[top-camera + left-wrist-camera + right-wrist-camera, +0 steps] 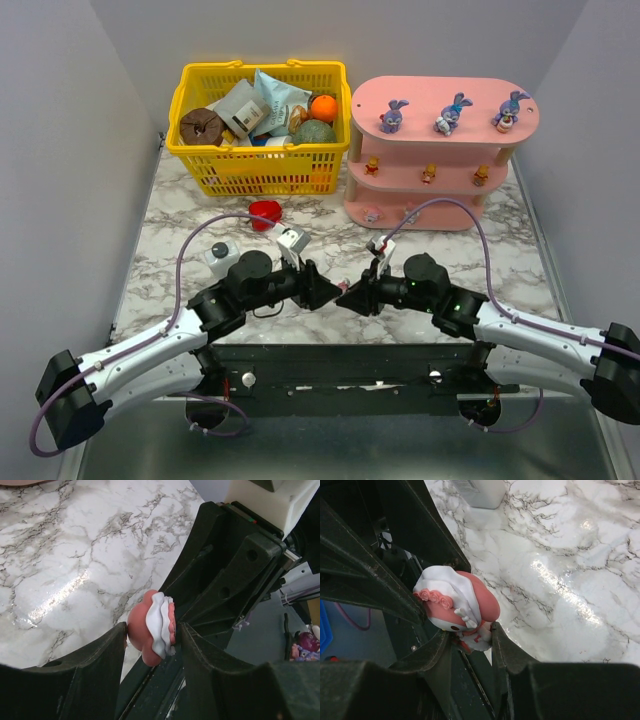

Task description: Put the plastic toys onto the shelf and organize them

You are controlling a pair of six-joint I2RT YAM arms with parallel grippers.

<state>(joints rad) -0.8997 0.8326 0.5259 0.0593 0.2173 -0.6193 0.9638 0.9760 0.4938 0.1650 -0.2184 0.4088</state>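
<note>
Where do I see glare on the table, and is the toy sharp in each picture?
Left wrist view: a bright glare streak lies on the table; the toy is sharp, the near fingers dark. Right wrist view: a similar streak at right, toy sharp. Top view: light is even, shadows soft, no strong glare; the toy is too small to judge.

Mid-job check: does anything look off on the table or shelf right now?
One oddity: both grippers are at the same pink-white toy mid-table. The right gripper pinches its base. The left gripper flanks it closely, but its grip is unclear. The other toys sit in tidy rows on the shelf.
</note>
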